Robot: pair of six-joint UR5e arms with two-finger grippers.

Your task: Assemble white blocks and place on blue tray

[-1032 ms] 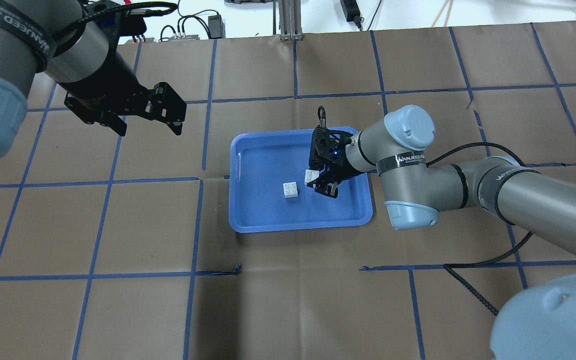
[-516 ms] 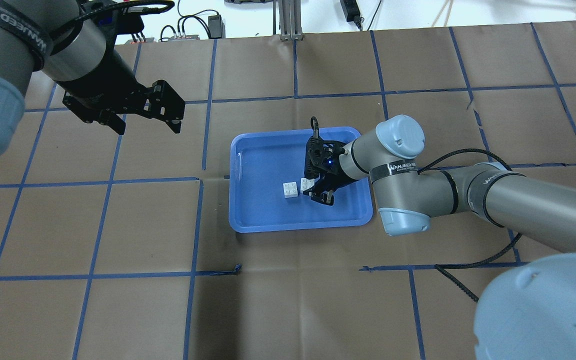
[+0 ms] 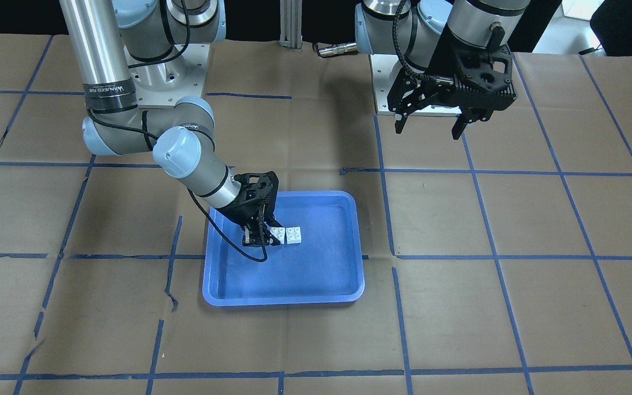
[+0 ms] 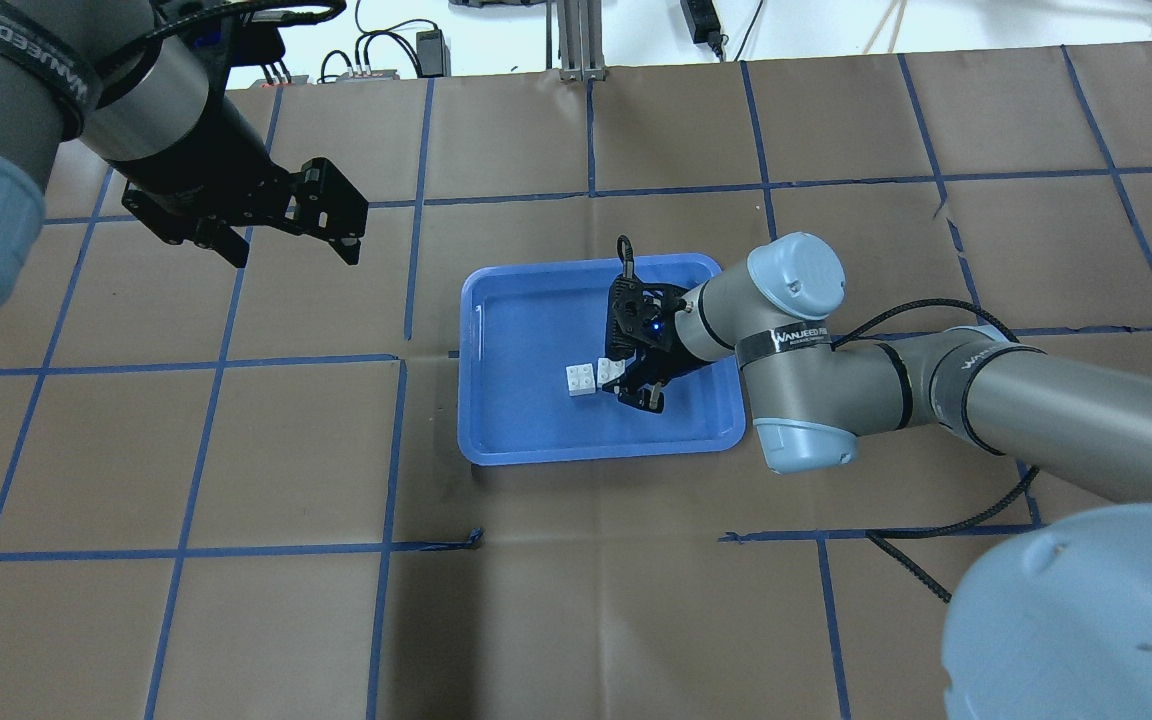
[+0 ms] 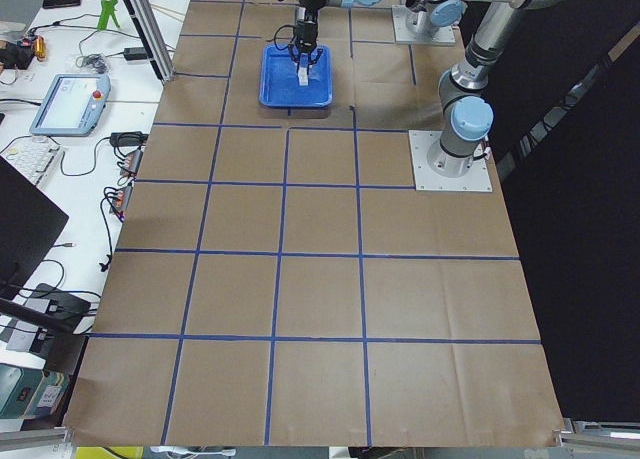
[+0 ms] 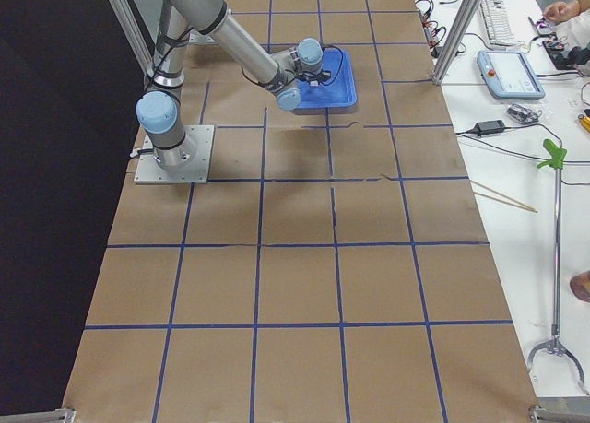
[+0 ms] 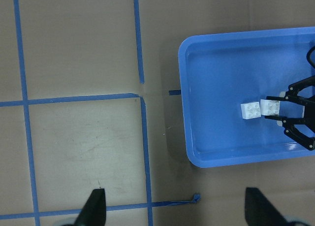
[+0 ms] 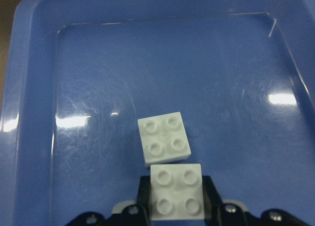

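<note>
The blue tray (image 4: 506, 310) lies mid-table. One white block (image 4: 581, 380) rests on its floor, studs up. My right gripper (image 4: 628, 382) is low in the tray and shut on the other white block (image 4: 611, 368), held studs up right beside the resting one. In the right wrist view the held block (image 8: 176, 190) sits between the fingers, its edge against the free block (image 8: 163, 138). The front view shows both blocks (image 3: 294, 235) (image 3: 278, 234) side by side. My left gripper (image 4: 293, 255) hangs open and empty, high over the table left of the tray.
Brown paper with a blue tape grid covers the table (image 4: 576, 600). Cables and power supplies lie past the far edge (image 4: 406, 50). The left wrist view looks down on the tray's left rim (image 7: 184, 113) and bare paper (image 7: 78, 147).
My right gripper has carried its white block leftward across the tray, from a gap away to right beside the resting block. The left arm has barely shifted.
</note>
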